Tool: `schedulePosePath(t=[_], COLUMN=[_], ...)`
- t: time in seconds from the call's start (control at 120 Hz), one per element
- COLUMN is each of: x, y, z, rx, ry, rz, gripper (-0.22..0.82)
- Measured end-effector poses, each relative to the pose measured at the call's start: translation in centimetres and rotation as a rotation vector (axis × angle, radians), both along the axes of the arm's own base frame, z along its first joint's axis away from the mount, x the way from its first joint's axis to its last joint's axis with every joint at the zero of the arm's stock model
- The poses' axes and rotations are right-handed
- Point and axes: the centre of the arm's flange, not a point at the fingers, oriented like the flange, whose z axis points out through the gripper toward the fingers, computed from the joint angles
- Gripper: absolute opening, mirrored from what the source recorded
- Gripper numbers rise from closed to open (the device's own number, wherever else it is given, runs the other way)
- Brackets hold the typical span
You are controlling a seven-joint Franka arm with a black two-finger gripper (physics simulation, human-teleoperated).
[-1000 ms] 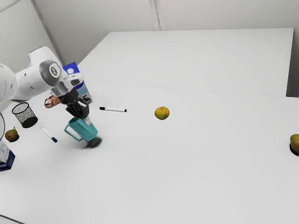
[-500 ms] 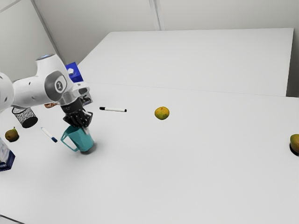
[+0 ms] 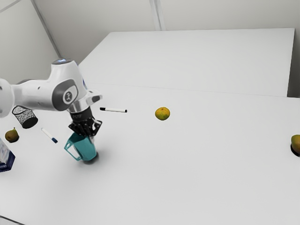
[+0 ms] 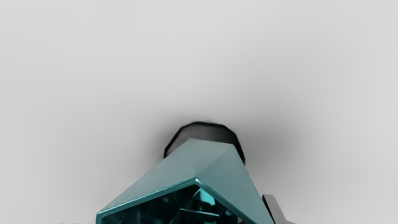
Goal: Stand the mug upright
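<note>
one gripper (image 3: 91, 136) clamped on one teal mug (image 3: 85, 148), two markers (image 3: 113, 110), one mandarin (image 3: 162, 113), one mesh cup (image 3: 28, 119)

Rounded white arm (image 3: 35, 95), grey joint cap (image 3: 60, 96) (small emblem (image 3: 68, 96) included), black claw (image 3: 89, 136).

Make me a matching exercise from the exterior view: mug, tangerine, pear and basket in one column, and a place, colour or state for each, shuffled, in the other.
Column one
1. Mug
2. Tangerine
3. Pear
4. Basket

Column two
A. Between the basket and the carton
B. Black mesh
C. Bright orange
D. Teal and tilted, at the tool

Right pairs: 1-D, 2-C, 3-A, 4-B
</note>
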Motion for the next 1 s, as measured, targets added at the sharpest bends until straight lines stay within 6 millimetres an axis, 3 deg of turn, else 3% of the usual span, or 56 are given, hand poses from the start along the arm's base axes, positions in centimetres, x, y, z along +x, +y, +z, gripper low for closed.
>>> schedulePosePath(t=[0.467,0.833,1.0], x=[0.2,0.0,0.1], y=[-0.3,2.3,2.4], z=[-0.9,-2.5,-2.8], rx=[0.042,0.069,0.075], ry=[-0.007,0.015,0.019], rz=[0.132,0.243,0.263], gripper=[-0.18,-0.18,-0.18])
